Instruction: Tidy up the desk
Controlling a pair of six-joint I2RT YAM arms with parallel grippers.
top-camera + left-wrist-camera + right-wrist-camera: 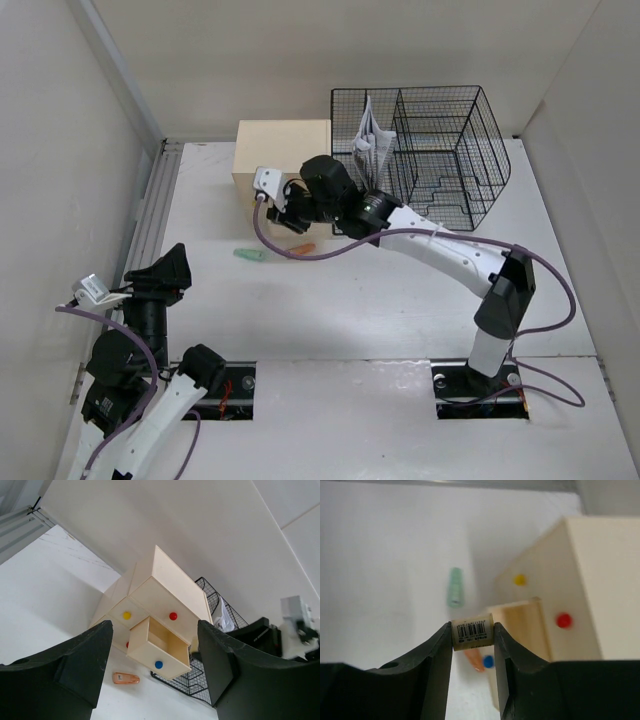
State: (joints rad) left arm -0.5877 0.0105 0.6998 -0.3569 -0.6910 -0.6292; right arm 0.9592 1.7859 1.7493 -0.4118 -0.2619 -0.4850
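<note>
The white desk (pixel 380 300) carries a beige drawer box (pixel 283 150) at the back. Its lower drawer (pixel 159 647), the one with a blue knob, is pulled out. My right gripper (pixel 285 207) hangs by the box's front, above that drawer (pixel 520 625). It is shut on a small cream cylinder with a barcode label (pixel 473 631). A green marker (pixel 250 254) and an orange marker (pixel 301 248) lie on the desk in front of the box. My left gripper (pixel 165 270) stands open and holds nothing at the near left, facing the box (pixel 170 585).
A black wire basket (pixel 430 160) holding folded papers (pixel 370 140) stands right of the drawer box. Walls close the desk in at the left, back and right. A metal rail (pixel 155 210) runs along the left edge.
</note>
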